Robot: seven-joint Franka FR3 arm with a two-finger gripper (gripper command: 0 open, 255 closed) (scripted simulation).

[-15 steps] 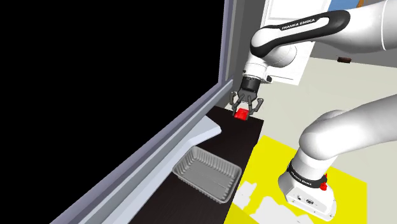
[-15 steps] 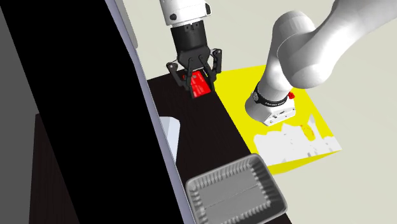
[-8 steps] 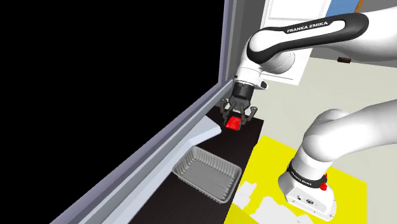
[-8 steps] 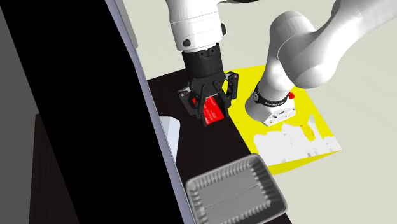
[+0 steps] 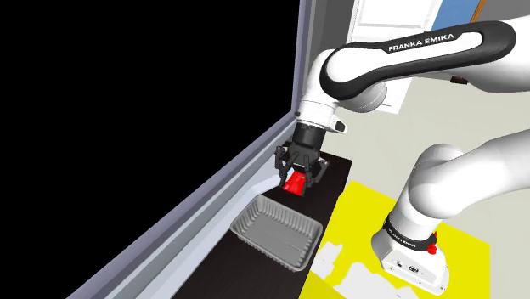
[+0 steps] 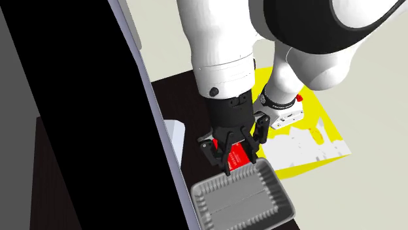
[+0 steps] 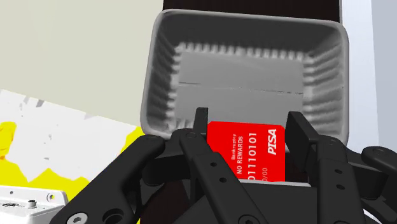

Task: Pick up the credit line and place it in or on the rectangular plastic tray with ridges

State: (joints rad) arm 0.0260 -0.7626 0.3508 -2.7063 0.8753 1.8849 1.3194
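Card (image 7: 249,151), red with white digits and the word PISA, was clamped by its two side edges in my gripper (image 5: 297,178), lifted clear of the dark counter (image 5: 338,180) and not yet over the middle of the grey ridged tray (image 5: 255,222).

I judged the carry about half done. To do it well I needed to bring the card above the tray's flat floor, come down low, and only then part my fingers (image 7: 299,137). The card was thin, and a high release could leave it leaning on the ridged wall or send it over the rim.

The wrist view showed the print and the tray's floor beyond the card. The shoulder view showed the height between my gripper and the tray.
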